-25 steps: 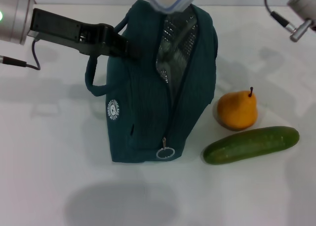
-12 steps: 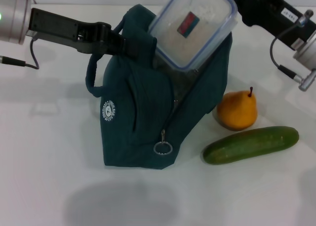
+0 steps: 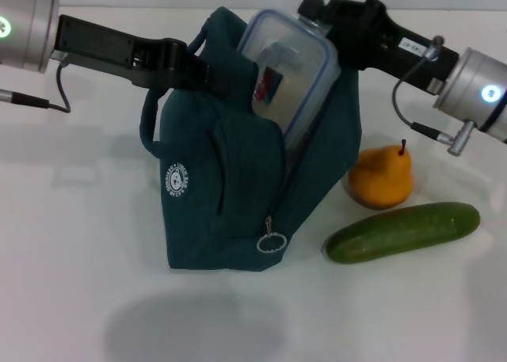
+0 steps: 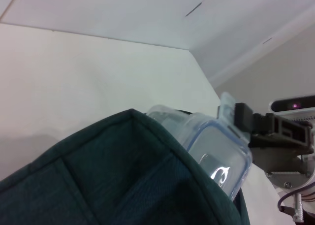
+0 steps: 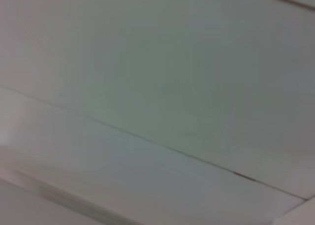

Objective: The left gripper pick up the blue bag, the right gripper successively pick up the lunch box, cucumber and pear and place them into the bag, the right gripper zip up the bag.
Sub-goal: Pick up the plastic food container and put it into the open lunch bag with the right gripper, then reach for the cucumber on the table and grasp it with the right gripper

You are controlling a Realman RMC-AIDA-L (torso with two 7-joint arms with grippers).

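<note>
The left gripper [image 3: 190, 65] was clamped on the upper left edge of the blue bag [image 3: 230, 180], by its carry handle [image 3: 146, 120], holding the bag upright on the white table [image 3: 79, 283]. The right gripper [image 3: 337, 25] pinched the top end of the lunch box [image 3: 289, 77] — a clear container with a blue-rimmed lid — which stood tilted and partly sunk into the bag's open mouth. In the left wrist view the box [image 4: 216, 156] showed above the bag's dark fabric [image 4: 113, 180]. The zipper pull ring [image 3: 271, 241] hung low at the bag's front. The pear [image 3: 382, 176] stood just right of the bag, touching or nearly touching the cucumber [image 3: 404, 231] lying in front of it.
</note>
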